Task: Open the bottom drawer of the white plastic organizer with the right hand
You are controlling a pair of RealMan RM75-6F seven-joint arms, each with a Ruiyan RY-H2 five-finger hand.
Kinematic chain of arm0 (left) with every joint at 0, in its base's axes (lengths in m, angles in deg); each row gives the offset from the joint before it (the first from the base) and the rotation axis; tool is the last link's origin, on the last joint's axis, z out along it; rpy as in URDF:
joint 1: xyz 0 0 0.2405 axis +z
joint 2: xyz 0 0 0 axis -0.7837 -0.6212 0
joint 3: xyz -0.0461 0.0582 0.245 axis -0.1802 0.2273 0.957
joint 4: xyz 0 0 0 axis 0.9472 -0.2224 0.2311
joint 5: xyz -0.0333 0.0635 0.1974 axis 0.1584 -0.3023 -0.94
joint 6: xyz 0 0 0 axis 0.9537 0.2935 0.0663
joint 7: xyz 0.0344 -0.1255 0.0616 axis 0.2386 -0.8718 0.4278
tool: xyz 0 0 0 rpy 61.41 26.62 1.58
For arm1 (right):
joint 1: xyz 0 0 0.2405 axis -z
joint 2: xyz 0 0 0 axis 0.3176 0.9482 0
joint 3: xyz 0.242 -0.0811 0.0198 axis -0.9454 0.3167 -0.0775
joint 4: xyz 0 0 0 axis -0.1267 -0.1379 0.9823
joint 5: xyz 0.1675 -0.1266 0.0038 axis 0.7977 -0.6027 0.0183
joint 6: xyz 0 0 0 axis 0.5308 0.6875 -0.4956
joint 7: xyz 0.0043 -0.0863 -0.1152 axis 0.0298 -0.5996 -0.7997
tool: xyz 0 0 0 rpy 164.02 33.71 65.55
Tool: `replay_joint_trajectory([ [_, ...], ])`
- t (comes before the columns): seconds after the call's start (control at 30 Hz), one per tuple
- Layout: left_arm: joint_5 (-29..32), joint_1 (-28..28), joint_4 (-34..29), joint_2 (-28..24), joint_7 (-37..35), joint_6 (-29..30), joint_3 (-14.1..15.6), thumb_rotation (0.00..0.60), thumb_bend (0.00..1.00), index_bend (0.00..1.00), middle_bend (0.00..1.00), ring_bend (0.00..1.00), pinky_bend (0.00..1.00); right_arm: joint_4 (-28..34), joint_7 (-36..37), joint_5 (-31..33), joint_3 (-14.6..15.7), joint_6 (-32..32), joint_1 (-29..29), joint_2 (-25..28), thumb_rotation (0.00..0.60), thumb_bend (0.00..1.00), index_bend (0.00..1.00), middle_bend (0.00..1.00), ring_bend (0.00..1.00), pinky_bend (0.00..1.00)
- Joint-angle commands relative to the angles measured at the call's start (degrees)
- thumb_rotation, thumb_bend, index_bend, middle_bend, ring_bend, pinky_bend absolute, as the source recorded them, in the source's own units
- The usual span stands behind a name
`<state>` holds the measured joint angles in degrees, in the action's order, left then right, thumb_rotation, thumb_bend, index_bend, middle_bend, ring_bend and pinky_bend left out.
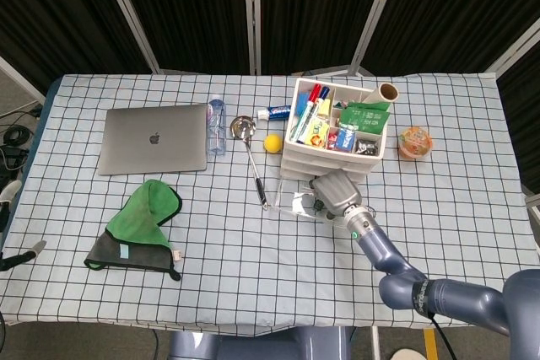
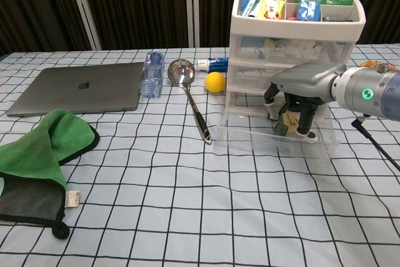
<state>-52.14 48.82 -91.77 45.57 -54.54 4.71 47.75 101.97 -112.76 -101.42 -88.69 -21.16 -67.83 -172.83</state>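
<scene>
Standing near the far right of the checked table point(image 1: 253, 276), the white plastic organizer point(image 2: 297, 48) is seen with its drawer fronts facing the robot. Its bottom drawer point(image 2: 278, 137) is pulled out toward the near edge, its long axis running left to right across the table. The right hand point(image 2: 299, 89) is held over the drawer's right part, palm down, with its fingers point(image 2: 305, 117) curled downward into the drawer; whether anything is gripped cannot be told. The left hand is partly shown at the left edge of the head view. A metal ladle point(image 1: 251, 158) is laid just left of the drawer, and a yellow ball point(image 2: 215, 82) is placed beside the organizer.
</scene>
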Motion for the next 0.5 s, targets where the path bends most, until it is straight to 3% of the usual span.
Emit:
replay_joint_trajectory([
  [0.03, 0.07, -0.04, 0.04, 0.04, 0.03, -0.07, -0.01, 0.600, 0.00, 0.00, 0.00, 0.00, 0.00, -0.65, 1.61, -1.22, 0.38, -0.51, -0.08, -0.37, 0.600, 0.00, 0.48, 1.00, 1.00, 0.83],
  [0.5, 0.26, -0.11, 0.15, -0.09, -0.49, -0.28, -0.02, 0.600, 0.00, 0.00, 0.00, 0.00, 0.00, -2.84, 3.76, -1.49, 1.91, -2.78, -1.10, -0.96, 0.600, 0.00, 0.48, 1.00, 1.00, 0.83],
])
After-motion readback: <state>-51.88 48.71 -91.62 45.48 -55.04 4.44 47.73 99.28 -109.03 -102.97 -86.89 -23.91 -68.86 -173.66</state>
